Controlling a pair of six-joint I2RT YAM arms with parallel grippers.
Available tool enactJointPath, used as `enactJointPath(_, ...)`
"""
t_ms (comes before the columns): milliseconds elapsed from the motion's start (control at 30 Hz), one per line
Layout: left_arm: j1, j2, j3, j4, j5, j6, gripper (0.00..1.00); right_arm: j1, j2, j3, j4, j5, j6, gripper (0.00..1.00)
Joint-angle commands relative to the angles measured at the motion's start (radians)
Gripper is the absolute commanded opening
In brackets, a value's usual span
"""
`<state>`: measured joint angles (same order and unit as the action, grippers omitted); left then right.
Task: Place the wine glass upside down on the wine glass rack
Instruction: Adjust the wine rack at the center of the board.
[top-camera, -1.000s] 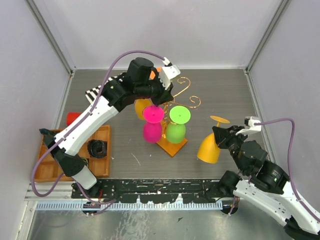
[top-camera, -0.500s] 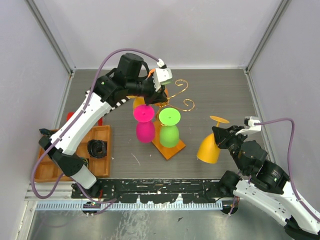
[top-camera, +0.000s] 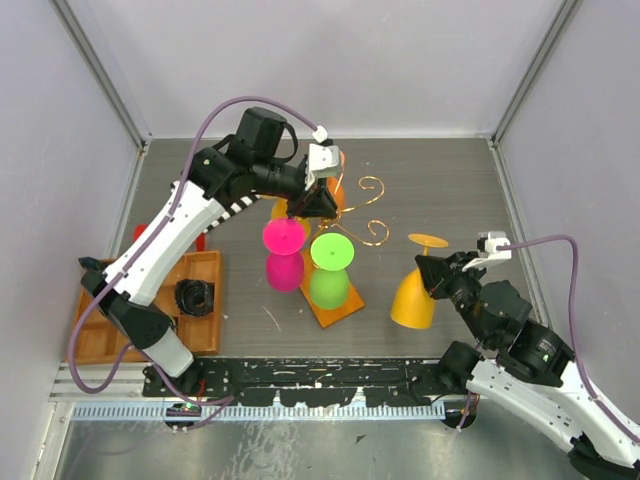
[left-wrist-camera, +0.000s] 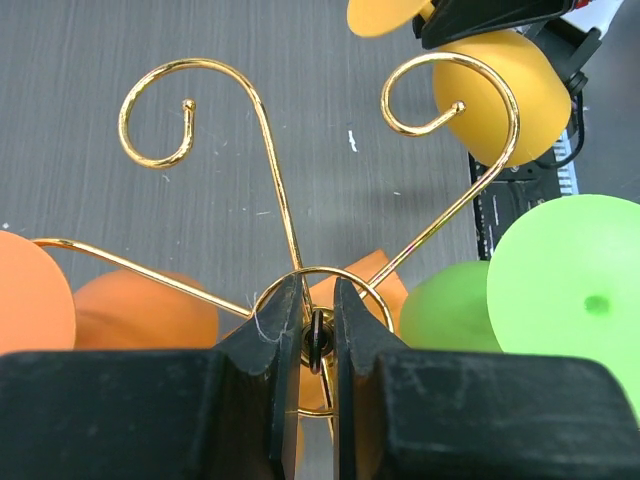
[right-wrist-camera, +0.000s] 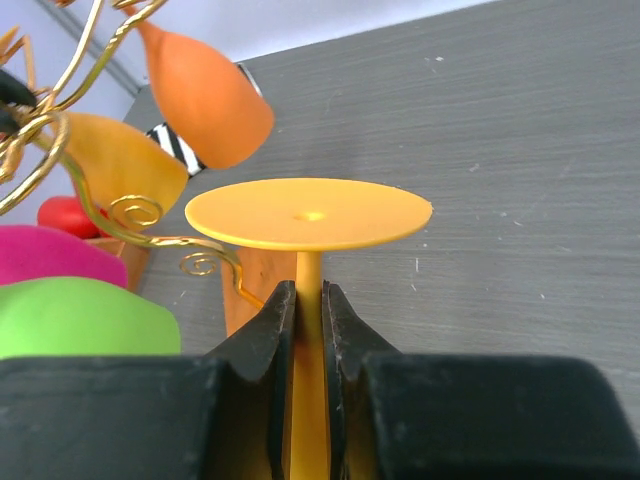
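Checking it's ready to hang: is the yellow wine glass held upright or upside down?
Upside down, tilted: the yellow wine glass has its foot above the bowl, with the right hand shut on its stem.

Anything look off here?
Left gripper is clamped on the centre wire of the wine glass rack, not a glass, and its base sits skewed to the table. Right gripper holds the yellow glass by its stem.
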<state>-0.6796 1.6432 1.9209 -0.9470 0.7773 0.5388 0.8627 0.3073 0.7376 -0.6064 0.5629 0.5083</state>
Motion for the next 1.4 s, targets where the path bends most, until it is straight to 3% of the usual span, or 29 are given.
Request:
enactJointPath(0, 0.009, -0.071, -0.058, 0.082, 0.024, -0.011, 0.0, 0.003, -0.002, -0.02, 0.182, -0.129, -0.123, 0.01)
enactJointPath(133, 0.008, -0.112, -0.126, 0.153, 0.0, -0.039, 0.0, 0.003, 0.014, -0.038, 0.285, -0.176, -0.167, 0.01)
enactJointPath(333, 0.006, -0.148, -0.185, 0.222, -0.015, -0.071, 0.0, 0.002, 0.017, -0.108, 0.472, -0.11, -0.159, 0.01)
enactJointPath(600, -0.004, -0.175, -0.235, 0.262, -0.035, -0.08, 0.0, 0.003, -0.032, -0.257, 0.808, -0.19, -0.323, 0.01)
enactJointPath(833, -0.011, -0.227, -0.306, 0.308, -0.04, -0.085, 0.0, 0.003, -0.041, -0.324, 0.981, -0.195, -0.435, 0.01)
enactJointPath(1033, -0.012, -0.263, -0.353, 0.343, -0.048, -0.086, 0.0, 0.003, 0.081, -0.295, 1.018, -0.416, -0.575, 0.01)
enactJointPath(1367, -0.013, -0.3, -0.405, 0.386, -0.062, -0.086, 0.0, 0.002, 0.176, -0.331, 1.187, -0.543, -0.666, 0.01)
